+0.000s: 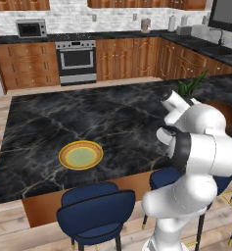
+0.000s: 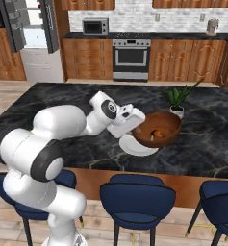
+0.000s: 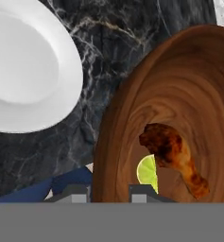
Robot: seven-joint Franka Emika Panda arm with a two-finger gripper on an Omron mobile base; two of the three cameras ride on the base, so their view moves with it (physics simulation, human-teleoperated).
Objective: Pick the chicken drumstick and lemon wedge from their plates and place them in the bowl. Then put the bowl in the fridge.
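My claw (image 3: 101,194) sits at the near-left rim of the round, deep reddish-brown wooden bowl (image 3: 189,94); one tip falls outside the wall and one inside, so I judge it straddles the rim, but whether it grips I cannot tell. The small brown roasted drumstick (image 3: 175,158) and tiny yellow-green lemon wedge (image 3: 146,174) lie inside, the bone pointing towards me. The dark-doored fridge (image 2: 31,29) stands open far left. No writing is readable

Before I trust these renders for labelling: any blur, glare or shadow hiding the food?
Hand view: sharp; chicken drumstick and lemon wedge evenly lit inside the bowl, no glare. Right base view: soft, the food a small orange blur. Left base view: the arm hides the bowl.
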